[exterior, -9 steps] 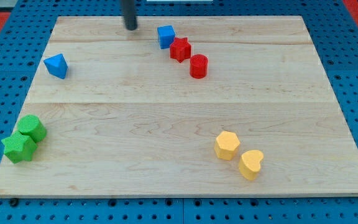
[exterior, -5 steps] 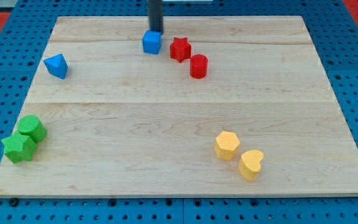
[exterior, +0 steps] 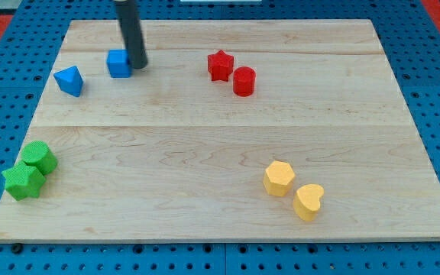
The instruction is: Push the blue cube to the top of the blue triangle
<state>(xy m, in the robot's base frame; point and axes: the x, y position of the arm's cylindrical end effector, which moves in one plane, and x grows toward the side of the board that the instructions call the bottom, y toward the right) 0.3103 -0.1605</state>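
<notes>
Pale wooden counter (exterior: 220, 153): small blue plastic cube (exterior: 118, 63) sits near blue triangular block (exterior: 69, 80), at its upper right, not yet above it. Final leftward shove left, I judge. My tip (exterior: 137, 64), bare rod tool holding nothing, touches cube's right side.

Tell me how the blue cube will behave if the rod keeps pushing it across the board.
The blue cube sits flat on the smooth wooden board, so it will probably slide rather than roll or tip. It looks small and rigid, likely light. My tip stands against its right side; an off-centre push may well turn it, so it could veer before reaching the blue triangle.
</notes>
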